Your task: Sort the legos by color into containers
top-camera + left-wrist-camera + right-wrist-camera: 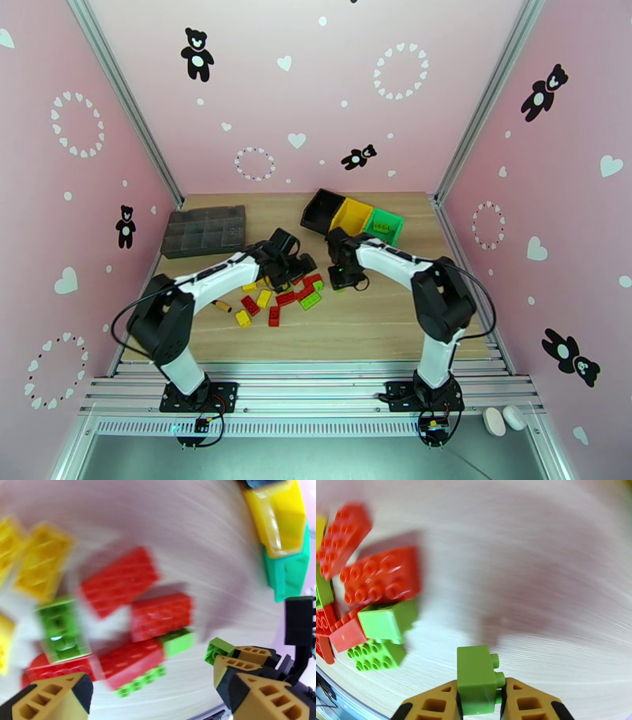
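Red, yellow and green legos (278, 298) lie in a loose pile on the wooden table. My left gripper (288, 264) hovers open over the pile's far edge; in the left wrist view its fingers (59, 697) flank red bricks (160, 616) and green ones (63, 628). My right gripper (480, 701) is shut on a small green brick (476, 679), held just above the table, right of the pile. The same gripper (345, 276) and brick (218, 649) show in the other views. The containers stand at the back: black (321, 209), yellow (352, 215), green (385, 226).
A dark grey compartment organizer tray (204, 230) sits at the back left. A small orange-handled screwdriver (222, 305) lies left of the pile. Bare wood stretches right of and in front of the right gripper.
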`<state>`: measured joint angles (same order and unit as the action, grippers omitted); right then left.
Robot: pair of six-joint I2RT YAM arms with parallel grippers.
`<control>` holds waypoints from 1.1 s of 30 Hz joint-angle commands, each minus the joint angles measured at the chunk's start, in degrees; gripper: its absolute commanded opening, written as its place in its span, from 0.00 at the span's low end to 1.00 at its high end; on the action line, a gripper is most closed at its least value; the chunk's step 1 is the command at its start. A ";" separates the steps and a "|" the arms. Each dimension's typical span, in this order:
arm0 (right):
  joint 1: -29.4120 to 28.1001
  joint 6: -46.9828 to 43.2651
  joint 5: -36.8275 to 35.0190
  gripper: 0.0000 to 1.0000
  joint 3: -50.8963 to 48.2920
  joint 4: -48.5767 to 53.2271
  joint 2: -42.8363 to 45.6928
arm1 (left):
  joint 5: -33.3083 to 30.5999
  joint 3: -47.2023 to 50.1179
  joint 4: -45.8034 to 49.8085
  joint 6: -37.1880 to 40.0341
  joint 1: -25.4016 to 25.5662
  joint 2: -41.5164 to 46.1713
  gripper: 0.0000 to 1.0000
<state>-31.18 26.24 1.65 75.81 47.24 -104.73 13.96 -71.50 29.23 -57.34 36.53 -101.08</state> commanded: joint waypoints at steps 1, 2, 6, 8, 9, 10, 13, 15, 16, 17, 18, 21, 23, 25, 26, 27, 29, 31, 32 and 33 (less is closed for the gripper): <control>3.68 1.00 -3.03 0.24 -0.71 2.33 4.40 | 6.16 -6.24 -1.77 2.21 1.17 -5.01 0.96; 5.33 1.08 -3.75 0.24 -0.34 2.70 4.88 | 7.53 -8.21 -2.02 2.39 1.38 -6.71 0.96; 10.89 1.35 -6.41 0.24 2.81 3.92 5.37 | 12.60 -18.35 -2.07 2.61 2.38 -14.10 0.96; 13.13 1.45 -7.64 0.24 5.36 4.71 4.60 | 14.96 -23.61 -1.96 2.59 2.79 -17.86 0.95; 14.23 1.36 -8.33 0.24 6.97 5.15 3.80 | 16.02 -26.58 -1.63 2.60 3.01 -19.88 0.95; 15.13 1.36 -8.94 0.25 8.58 5.57 3.04 | 16.89 -29.21 -1.35 2.67 3.10 -21.61 0.95; 17.65 1.60 -10.21 0.24 14.11 6.95 -0.20 | 18.52 -37.89 0.20 2.63 3.37 -26.57 0.95; 18.89 1.68 -10.58 0.24 18.14 7.80 -2.66 | 19.17 -43.26 1.19 2.41 3.34 -29.34 0.95; 19.28 1.78 -10.83 0.25 19.85 8.16 -3.75 | 19.38 -45.73 1.57 2.32 3.32 -30.35 0.95; 19.68 1.83 -11.08 0.25 22.00 8.74 -5.01 | 19.55 -48.06 2.25 2.22 3.31 -31.46 0.95; 19.98 1.88 -11.18 0.25 24.19 9.43 -6.48 | 19.45 -50.26 3.08 2.15 3.31 -32.38 0.95; 20.61 1.97 -11.41 0.30 30.40 11.56 -10.62 | 18.41 -54.86 5.83 2.41 3.36 -34.17 0.95; 20.85 1.93 -11.14 0.37 33.66 12.58 -12.86 | 16.88 -55.86 7.17 2.59 3.15 -34.13 0.95; 20.82 1.71 -10.83 0.43 36.21 13.51 -14.41 | 15.15 -55.41 8.17 3.06 2.99 -33.22 0.95; 20.89 1.56 -10.53 0.45 37.39 13.91 -14.83 | 14.00 -54.98 8.88 3.57 2.86 -32.57 0.95; 20.85 1.41 -10.15 0.46 37.98 14.11 -14.94 | 12.97 -54.17 9.42 4.11 2.77 -31.70 0.95; 20.79 1.21 -9.49 0.49 37.94 13.93 -14.51 | 10.91 -51.83 10.08 5.11 2.53 -29.55 0.95; 20.59 0.80 -8.38 0.51 36.86 13.25 -13.40 | 8.59 -48.75 10.25 5.95 2.26 -27.07 0.95; 20.43 0.42 -7.58 0.51 35.79 12.74 -12.58 | 7.26 -46.80 10.40 6.31 2.10 -25.56 0.95; 20.24 0.06 -6.84 0.53 34.67 12.08 -11.74 | 5.83 -44.80 10.64 6.76 2.05 -23.98 0.95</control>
<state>-10.52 27.49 -7.29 111.46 58.46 -118.87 25.15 -119.94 37.10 -53.10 39.27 -131.81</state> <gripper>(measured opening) 0.518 0.947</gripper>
